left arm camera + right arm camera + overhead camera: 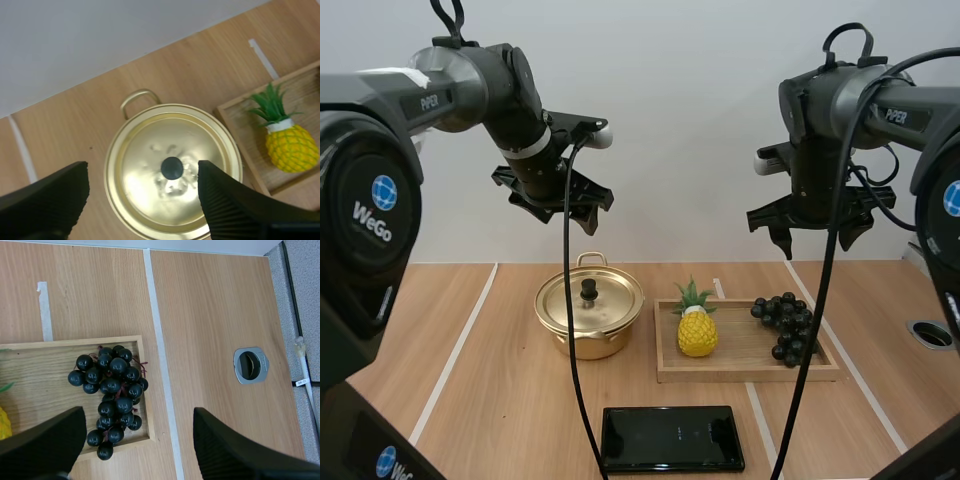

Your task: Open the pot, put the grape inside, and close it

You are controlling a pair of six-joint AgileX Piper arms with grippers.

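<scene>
high view, arms:
- the left arm comes in from the upper left of the frame with its wrist bent down. the left hand [563,218] points at the desk [490,400] and hangs in the air above the pot [588,338], well apart from it.
- left wrist view: its 2 fingers [47,205] stand wide apart, ribbed inner faces turned to each other, nothing between them. looking down through the gap, the lid's knob sits between the 2 fingers, well below them.
- the right arm enters from the upper right of the frame, forearm dropping steeply. the right hand [816,242] is aimed down, in the air over the right end of the wooden tray [740,370].
- right wrist view: its fingers [42,445] are spread wide and hold nothing. the grapes lie below, touching neither finger.

things:
- pot: gold, on the bare desk, left of centre in the frame. the lid [605,302] is on, with a black knob [589,289] upright at its middle. 1 loop handle shows at the far side.
- grapes [786,325]: 1 dark bunch lying in the right end of the tray, close against its right rim, right of centre in the frame.
- toy pineapple [697,332]: lying on its side at the tray's left end, apart from the grapes.
- tray: just right of the pot. cannot tell whether the 2 touch.
- flat black slab [672,438]: at the bottom centre of the frame, in front of the tray.
- round metal grommet [930,333]: set in the desk at the right edge of the frame.
</scene>
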